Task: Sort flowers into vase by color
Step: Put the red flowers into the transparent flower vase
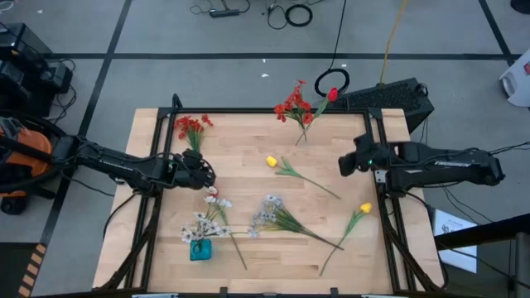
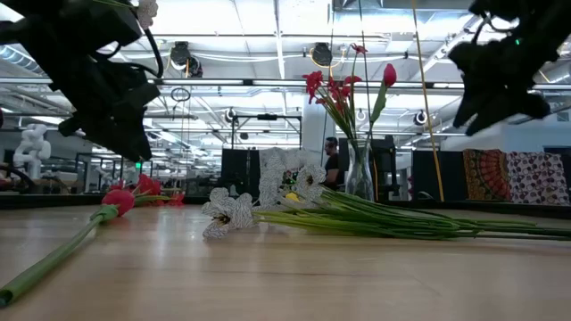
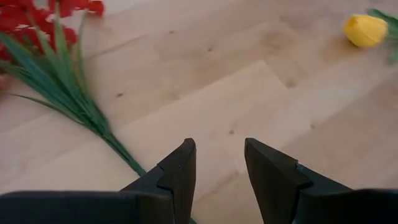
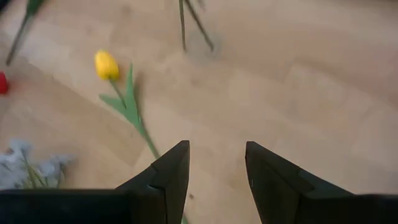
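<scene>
Left claw (image 1: pixel 201 174) open, empty, hovering over left half of worktop (image 1: pixel 248 141), just beside red cluster (image 1: pixel 190 126) near far left corner.
Right claw (image 1: pixel 344 164) open, empty, near right edge.
Judged step: pick red cluster. Advise descent onto bare stalk, clear of leaves.
Yellow tulip (image 1: pixel 272 161) mid-worktop; second (image 1: pixel 365 209) near right edge.
White sprays (image 1: pixel 207 217) in near half.
Clear vase (image 2: pixel 359 169) with red stems (image 1: pixel 296 106) at far edge.
Worktop pale wood.
Room: workshop, person (image 2: pixel 332 160) behind.
</scene>
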### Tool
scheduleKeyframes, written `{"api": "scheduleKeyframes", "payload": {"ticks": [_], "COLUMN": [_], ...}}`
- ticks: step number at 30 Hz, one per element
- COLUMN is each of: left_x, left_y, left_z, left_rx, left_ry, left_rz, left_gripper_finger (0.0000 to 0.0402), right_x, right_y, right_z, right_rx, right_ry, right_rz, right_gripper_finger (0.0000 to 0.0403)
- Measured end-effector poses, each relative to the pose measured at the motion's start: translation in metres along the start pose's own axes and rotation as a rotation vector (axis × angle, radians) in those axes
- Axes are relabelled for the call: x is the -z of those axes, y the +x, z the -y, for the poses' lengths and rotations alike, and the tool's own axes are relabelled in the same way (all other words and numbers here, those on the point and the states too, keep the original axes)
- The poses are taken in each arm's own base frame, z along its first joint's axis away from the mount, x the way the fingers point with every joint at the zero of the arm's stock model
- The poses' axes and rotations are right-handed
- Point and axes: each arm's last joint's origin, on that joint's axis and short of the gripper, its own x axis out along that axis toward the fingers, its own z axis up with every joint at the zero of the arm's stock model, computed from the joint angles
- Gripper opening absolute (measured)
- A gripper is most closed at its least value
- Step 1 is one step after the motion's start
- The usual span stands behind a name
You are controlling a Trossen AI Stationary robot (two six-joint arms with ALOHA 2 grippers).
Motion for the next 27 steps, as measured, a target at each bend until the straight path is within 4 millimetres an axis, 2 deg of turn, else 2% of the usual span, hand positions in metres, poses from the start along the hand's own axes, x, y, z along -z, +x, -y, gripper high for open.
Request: {"api": "scheduleKeyframes", "payload": {"ticks": [5, 13, 20, 27], "left_x": [-0.011, -0.026, -0.036, -0.048], "left_y": [0.009, 0.022, 0.03, 0.038], "left_z": [-0.009, -0.028, -0.049, -0.071], "left_rx": [-0.047, -0.148, -0.257, -0.322], "left_ry": [-0.08, -0.174, -0.239, -0.307], "left_rz": [-0.026, -0.047, -0.084, -0.097], "left_gripper_finger": [0.0144, 0.0144, 0.0144, 0.0144], "right_x": [0.029, 0.059, 0.07, 0.07], "right_y": [0.024, 0.044, 0.059, 0.062], "right_z": [0.002, 0.004, 0.001, 0.001], "right_rx": [-0.062, -0.136, -0.214, -0.189], "right_ry": [0.014, 0.069, 0.1, 0.098], "right_rz": [-0.037, -0.069, -0.023, -0.001], "right_gripper_finger": [0.0148, 0.0148, 0.0148, 0.0148]}}
